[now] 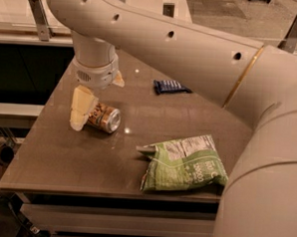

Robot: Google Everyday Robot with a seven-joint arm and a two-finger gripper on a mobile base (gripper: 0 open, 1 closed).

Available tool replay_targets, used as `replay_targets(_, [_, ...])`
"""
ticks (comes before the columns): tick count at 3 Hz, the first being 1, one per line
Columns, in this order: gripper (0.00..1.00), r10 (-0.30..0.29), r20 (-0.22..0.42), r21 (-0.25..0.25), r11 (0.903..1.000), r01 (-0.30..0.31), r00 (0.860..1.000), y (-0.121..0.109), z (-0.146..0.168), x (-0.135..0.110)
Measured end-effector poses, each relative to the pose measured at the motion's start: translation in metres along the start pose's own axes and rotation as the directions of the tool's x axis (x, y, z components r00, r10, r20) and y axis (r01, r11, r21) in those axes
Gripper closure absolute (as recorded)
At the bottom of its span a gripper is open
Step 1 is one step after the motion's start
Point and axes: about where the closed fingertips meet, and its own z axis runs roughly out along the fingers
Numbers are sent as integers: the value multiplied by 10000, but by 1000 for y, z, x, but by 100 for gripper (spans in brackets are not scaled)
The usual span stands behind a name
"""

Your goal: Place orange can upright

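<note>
The orange can (104,117) lies on its side on the brown table (61,156), left of the middle, with its silver end facing front right. My gripper (100,95) hangs over the can's rear end from above. One cream finger (81,107) stands against the can's left side. The other fingertip (119,80) shows behind the can. The fingers are spread apart and the can rests on the table.
A green chip bag (186,163) lies near the table's front right edge. A small dark blue packet (170,86) lies at the back middle. My large white arm (202,48) crosses the upper right. The table's left and front edges drop off.
</note>
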Motion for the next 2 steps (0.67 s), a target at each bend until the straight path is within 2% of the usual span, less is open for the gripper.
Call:
replay_targets(1, [0, 38, -21, -11, 10000, -38, 10000, -1, 1, 2])
replay_targets(2, [16, 3, -91, 27, 10000, -3, 10000, 3, 3, 3])
